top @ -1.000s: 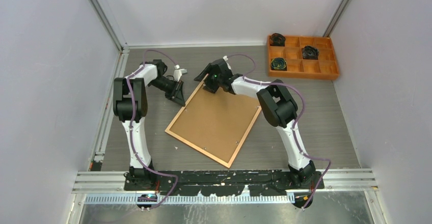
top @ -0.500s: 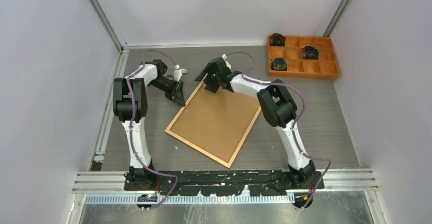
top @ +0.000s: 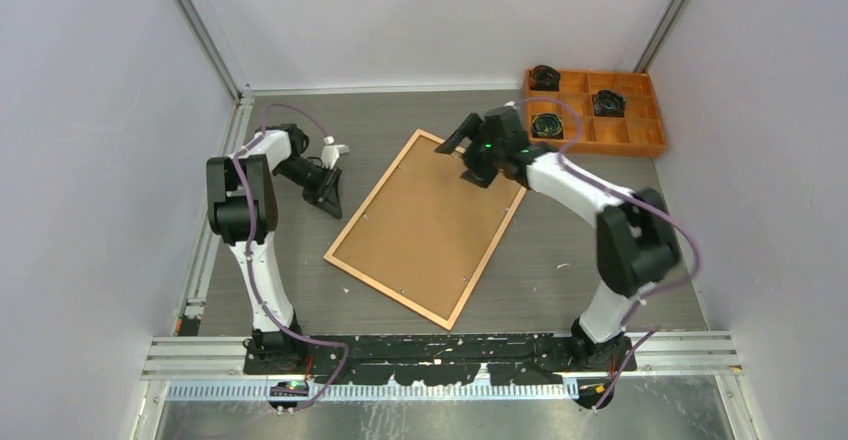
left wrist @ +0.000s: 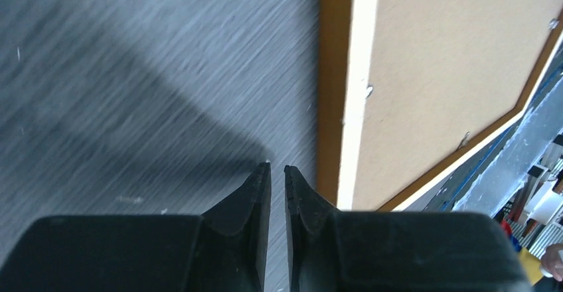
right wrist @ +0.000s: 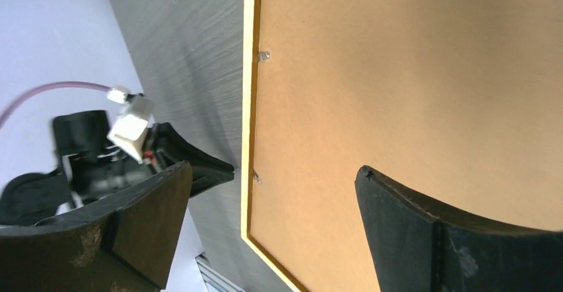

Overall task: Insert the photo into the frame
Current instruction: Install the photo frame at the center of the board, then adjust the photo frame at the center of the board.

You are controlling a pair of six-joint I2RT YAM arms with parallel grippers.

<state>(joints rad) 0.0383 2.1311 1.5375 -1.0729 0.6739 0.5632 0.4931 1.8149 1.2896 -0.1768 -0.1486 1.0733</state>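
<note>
1. Your right hand [right wrist: 274, 170] has lifted away from the frame's [top: 387, 289] far corner, fingers spread, holding nothing.
2. Your left hand [left wrist: 277, 169] has drawn back, closed and empty, beside the left rim.
3. The frame lies face-down on the tabletop [top: 600, 260] with its backing [top: 430, 220] in. The photo is hidden, probably already inside.

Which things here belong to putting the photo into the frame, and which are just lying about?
Belong to the job: frame, back up; brown backing board in it; left gripper, jaws shut beside its edge; right gripper, jaws open above the board. The photo does not show.
Lying about: orange compartment tray; dark coiled items in three of its compartments.
</note>
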